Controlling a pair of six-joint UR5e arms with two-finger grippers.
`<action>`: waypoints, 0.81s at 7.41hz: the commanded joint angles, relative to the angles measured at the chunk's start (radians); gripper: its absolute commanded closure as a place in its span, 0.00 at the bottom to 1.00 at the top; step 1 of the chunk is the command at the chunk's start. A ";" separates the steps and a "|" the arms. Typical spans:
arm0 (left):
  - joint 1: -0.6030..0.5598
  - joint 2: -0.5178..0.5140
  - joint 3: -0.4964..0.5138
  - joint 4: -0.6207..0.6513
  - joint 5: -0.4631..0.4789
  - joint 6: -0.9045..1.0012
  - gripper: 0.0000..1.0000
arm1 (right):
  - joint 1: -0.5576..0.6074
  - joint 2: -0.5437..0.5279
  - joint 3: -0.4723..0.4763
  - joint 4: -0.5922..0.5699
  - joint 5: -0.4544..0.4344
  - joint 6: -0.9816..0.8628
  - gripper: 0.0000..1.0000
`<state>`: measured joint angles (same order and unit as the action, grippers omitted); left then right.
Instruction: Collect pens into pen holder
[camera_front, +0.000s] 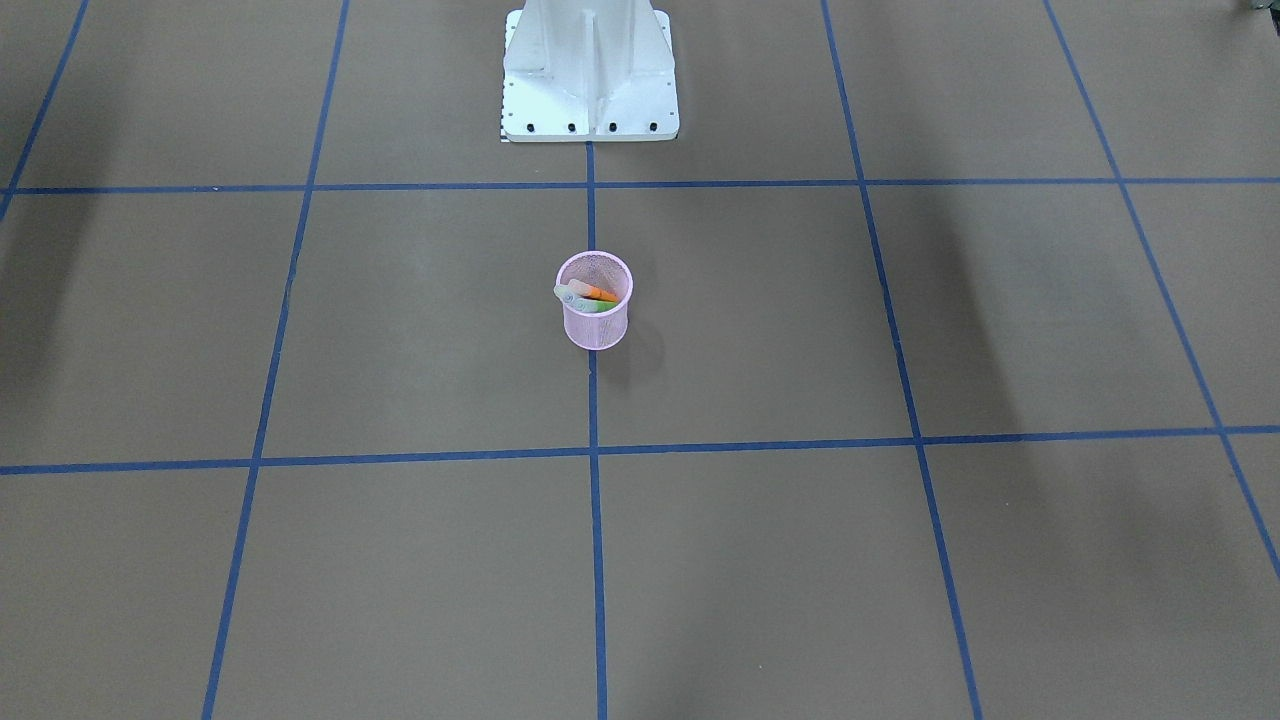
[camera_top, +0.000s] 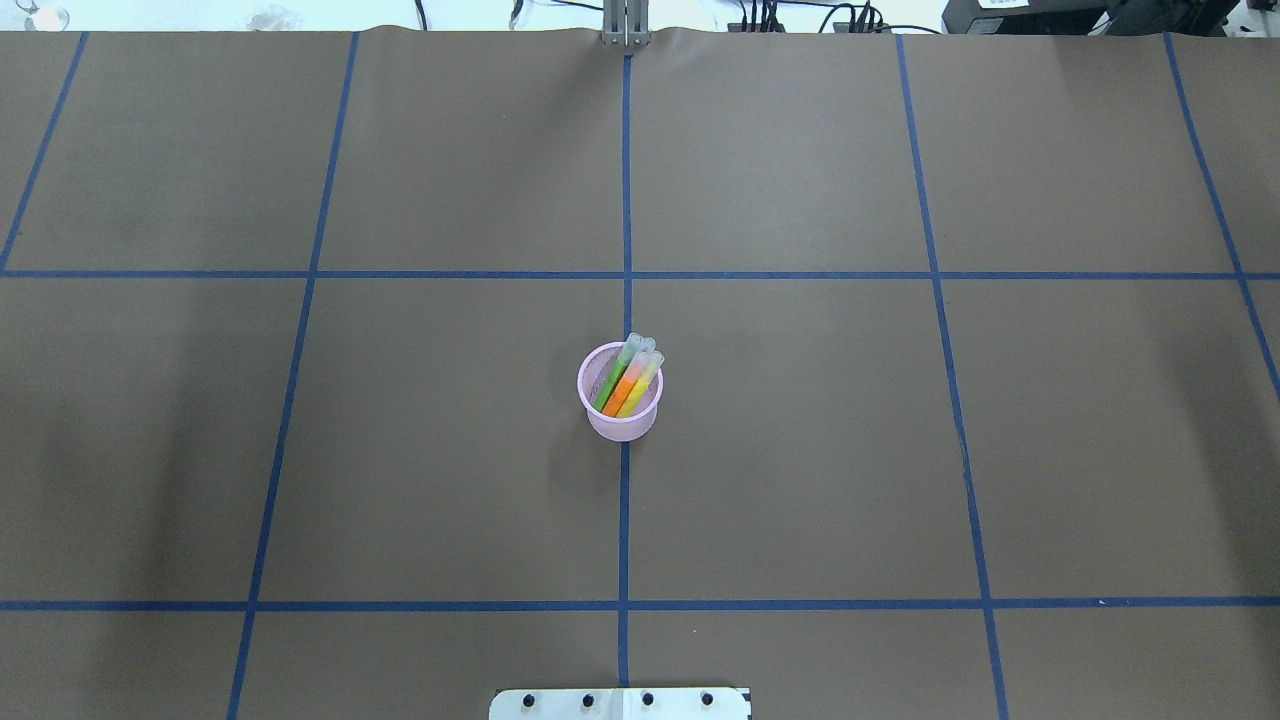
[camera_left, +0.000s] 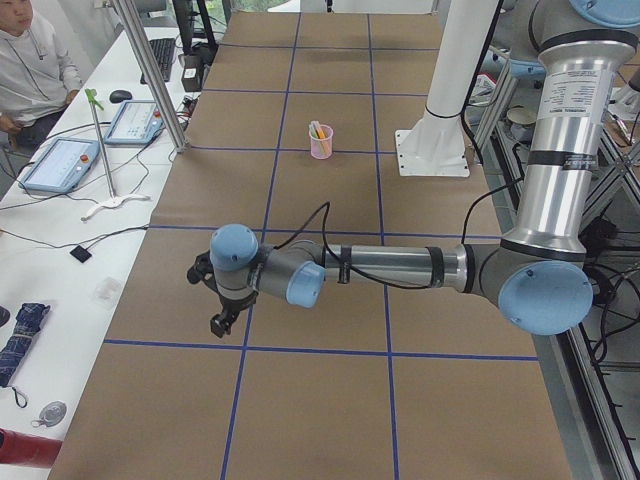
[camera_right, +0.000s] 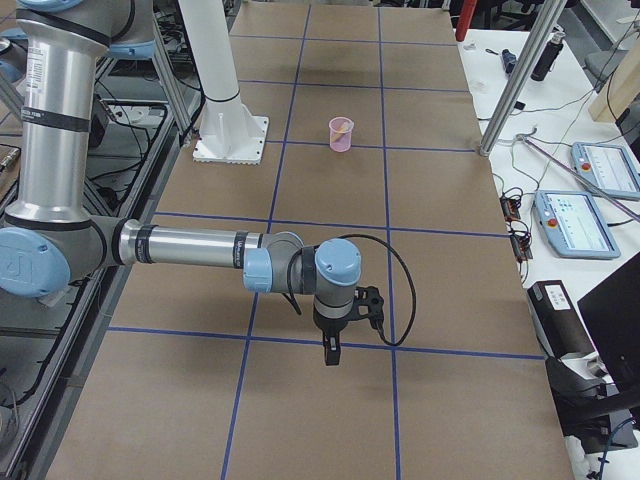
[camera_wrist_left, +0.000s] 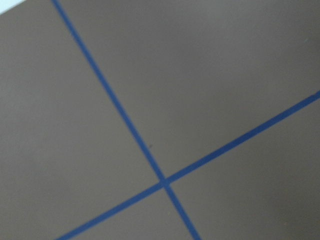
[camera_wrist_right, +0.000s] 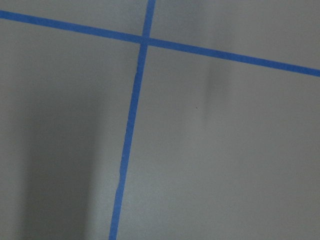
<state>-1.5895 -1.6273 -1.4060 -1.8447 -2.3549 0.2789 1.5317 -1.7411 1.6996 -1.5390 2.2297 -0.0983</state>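
Two grippers hang low over the outer ends of the brown paper-covered table, both pointing down: the left gripper and the right gripper. The side views do not settle how far either one's jaws stand apart, or whether either holds anything. Well apart from both, about midway between them, the pink mesh pen holder stands upright on a blue tape line in front of the white robot base. Inside it lean a green pen, an orange pen and a yellow pen, their pale caps poking past the rim on the side away from the robot.
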 joint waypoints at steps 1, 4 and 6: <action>-0.032 0.052 0.028 0.015 0.029 -0.016 0.00 | 0.001 0.003 -0.015 0.002 -0.001 0.005 0.00; -0.027 0.075 -0.045 0.097 0.089 -0.149 0.00 | 0.001 0.029 -0.004 0.002 0.001 0.009 0.00; -0.026 0.081 -0.182 0.245 0.089 -0.150 0.00 | 0.001 0.037 0.003 0.002 0.002 0.011 0.00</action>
<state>-1.6163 -1.5486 -1.5024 -1.7001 -2.2671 0.1400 1.5324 -1.7096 1.6983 -1.5369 2.2306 -0.0883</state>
